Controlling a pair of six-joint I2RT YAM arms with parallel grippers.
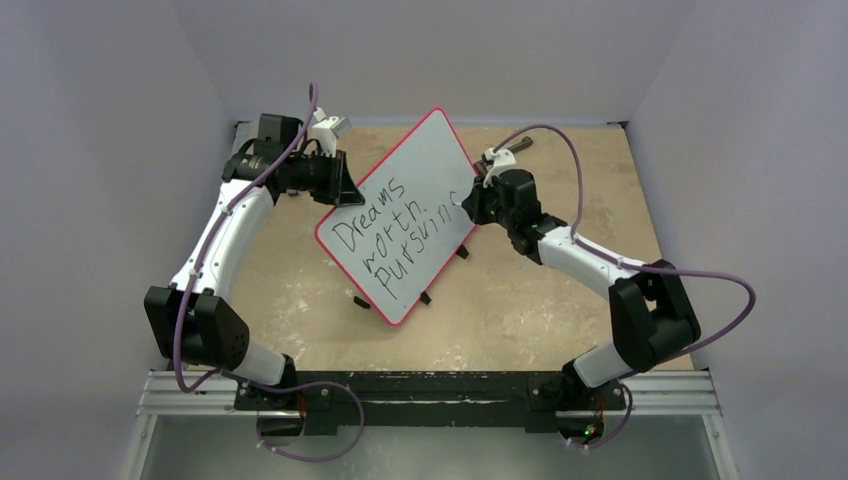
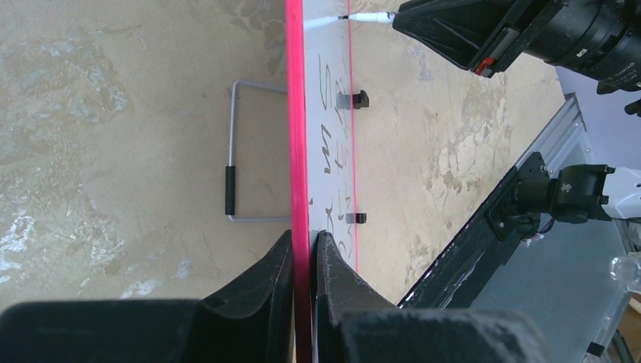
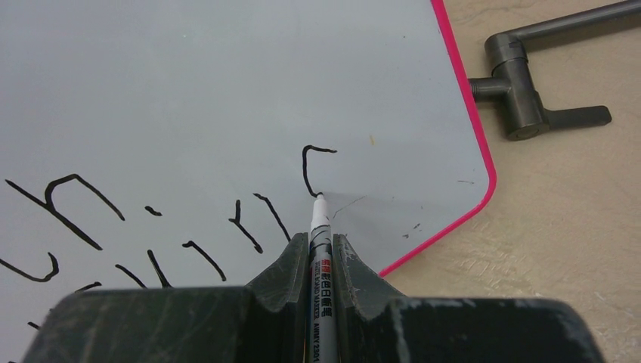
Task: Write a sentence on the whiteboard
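The whiteboard (image 1: 420,170), white with a thin red rim, stands tilted at the table's middle. The sentence (image 1: 390,240) in black marker reads about "Dreams worth pursuing" in three lines; its last letter is a part-drawn curve (image 3: 314,162). My left gripper (image 1: 340,188) is shut on the board's red edge (image 2: 300,151), one finger on each face. My right gripper (image 1: 472,203) is shut on a white whiteboard marker (image 3: 320,249). The marker's tip (image 3: 318,197) touches the board at the foot of that last letter, near the rounded corner.
Small black clips (image 1: 427,297) sit on the board's lower edge. A wire stand (image 2: 230,162) lies on the tan tabletop behind the board. A dark metal fitting (image 3: 521,106) lies past the board's corner. The black rail (image 1: 420,385) runs along the near edge.
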